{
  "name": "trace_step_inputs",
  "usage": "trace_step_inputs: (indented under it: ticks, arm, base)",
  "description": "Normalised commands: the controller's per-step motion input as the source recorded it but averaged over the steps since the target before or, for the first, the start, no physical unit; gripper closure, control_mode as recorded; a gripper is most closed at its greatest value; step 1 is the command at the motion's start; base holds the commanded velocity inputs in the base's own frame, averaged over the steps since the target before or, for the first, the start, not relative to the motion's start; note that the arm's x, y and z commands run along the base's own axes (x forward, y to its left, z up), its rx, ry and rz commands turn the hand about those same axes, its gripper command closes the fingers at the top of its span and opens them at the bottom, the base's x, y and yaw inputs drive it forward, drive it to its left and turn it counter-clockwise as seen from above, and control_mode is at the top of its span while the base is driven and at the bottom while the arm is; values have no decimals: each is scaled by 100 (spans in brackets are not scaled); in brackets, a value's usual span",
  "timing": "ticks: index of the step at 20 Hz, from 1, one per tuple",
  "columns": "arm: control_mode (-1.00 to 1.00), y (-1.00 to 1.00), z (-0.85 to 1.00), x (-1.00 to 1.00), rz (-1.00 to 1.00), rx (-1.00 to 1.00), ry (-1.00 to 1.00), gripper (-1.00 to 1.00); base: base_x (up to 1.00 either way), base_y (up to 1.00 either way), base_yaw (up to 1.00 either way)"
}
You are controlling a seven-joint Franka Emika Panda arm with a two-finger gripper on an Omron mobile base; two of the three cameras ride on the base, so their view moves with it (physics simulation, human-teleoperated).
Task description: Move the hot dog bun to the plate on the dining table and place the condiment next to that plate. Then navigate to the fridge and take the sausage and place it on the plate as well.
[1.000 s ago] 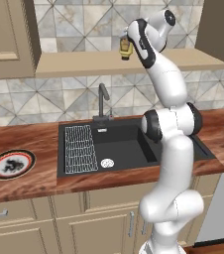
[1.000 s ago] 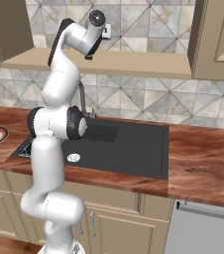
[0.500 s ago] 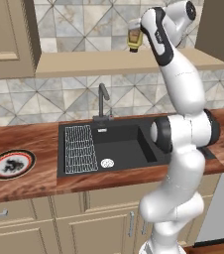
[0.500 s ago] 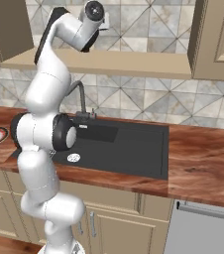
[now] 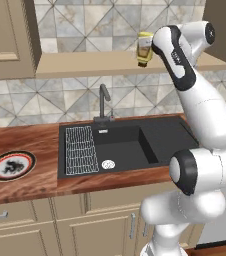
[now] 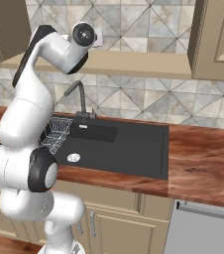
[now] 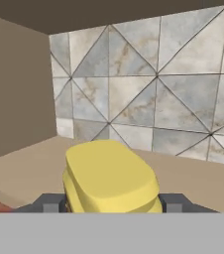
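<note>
Ahead of the hand stands a wall (image 7: 148,84) of grey marbled triangular tiles. A tan shelf (image 5: 85,64) runs beneath it, a cabinet side (image 7: 15,89) at its left. Far below lie a wood counter (image 5: 30,145) and black sink (image 5: 135,145).

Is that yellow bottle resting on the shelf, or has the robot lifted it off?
Apart. In the left base view the condiment bottle hangs tilted in the air, its lower end clear of the shelf. In the hand view it sits between the gripper's fingertips.
</note>
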Motion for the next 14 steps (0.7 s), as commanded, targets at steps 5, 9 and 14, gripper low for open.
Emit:
trace_step_inputs:
  ticks: [5,9,14]
  arm:
    - [-100,19,-10,-100,-6,-1,10,100]
    - [-100,9,-24,-100,-10,0,29,100]
    - [-100,0,-49,-85,-10,0,39,100]
  base:
    - [0,0,0]
    - [0,0,0]
    - [0,0,0]
